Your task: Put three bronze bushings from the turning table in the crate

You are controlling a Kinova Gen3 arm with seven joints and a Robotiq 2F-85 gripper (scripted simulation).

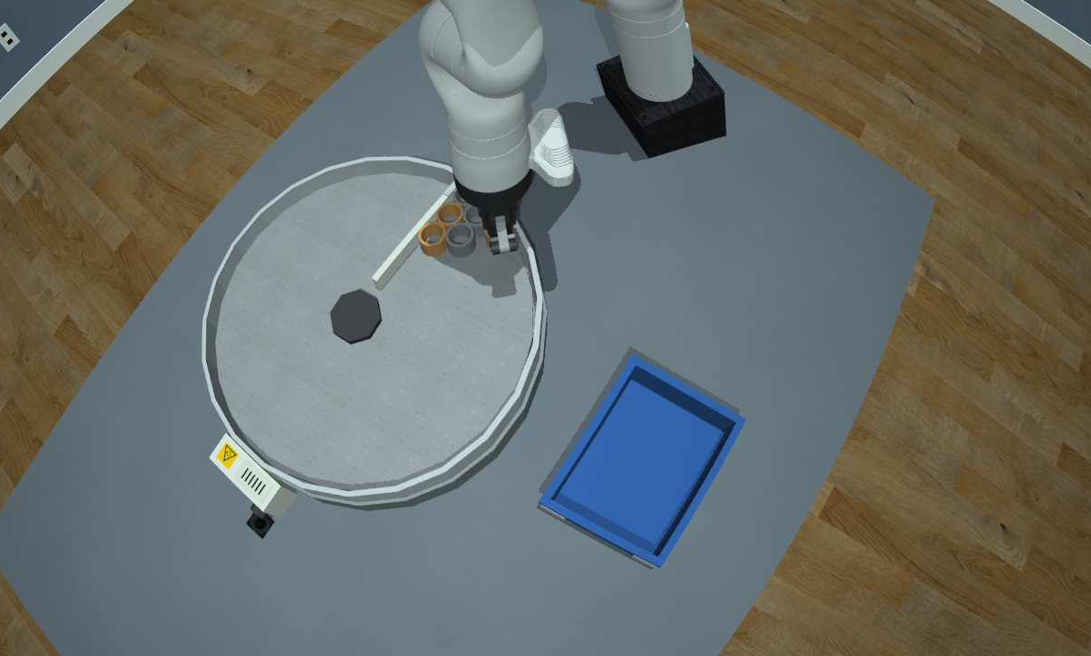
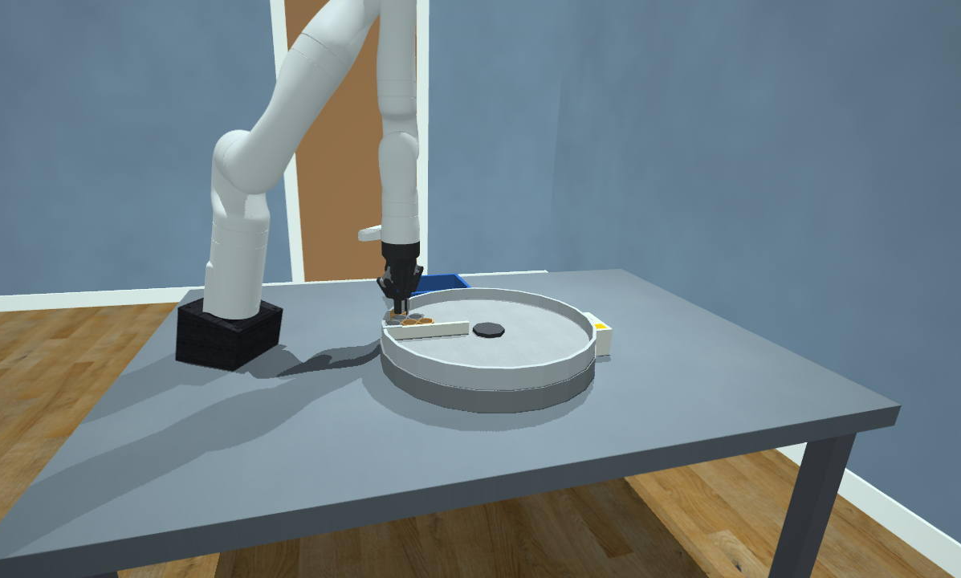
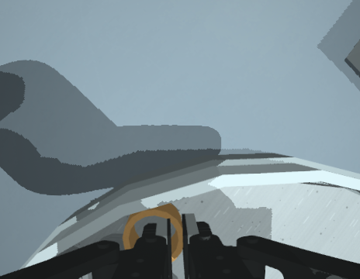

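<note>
My gripper (image 1: 501, 244) (image 2: 401, 307) (image 3: 176, 230) points down inside the rim of the turning table (image 1: 328, 407) (image 2: 541, 323) (image 3: 323, 217). It is shut on the wall of a bronze bushing (image 1: 488, 238) (image 3: 126, 234), one finger inside the ring and one outside. The bushing's height above the surface is hard to tell. A second bronze bushing (image 1: 450, 204) and a third bronze bushing (image 1: 432, 251) stand beside it, near grey bushings (image 1: 460, 250) that the arm partly hides. The blue crate (image 1: 688, 391) (image 2: 440, 283) is empty in the top view.
A white bar (image 1: 410, 240) (image 2: 433, 330) stands on the turning table beside the bushings. A dark hub (image 1: 355, 316) (image 2: 488, 330) is at the centre. A white box (image 1: 252, 476) (image 2: 600, 334) is at the rim. The black base block (image 1: 679, 122) (image 2: 228, 337) stands behind.
</note>
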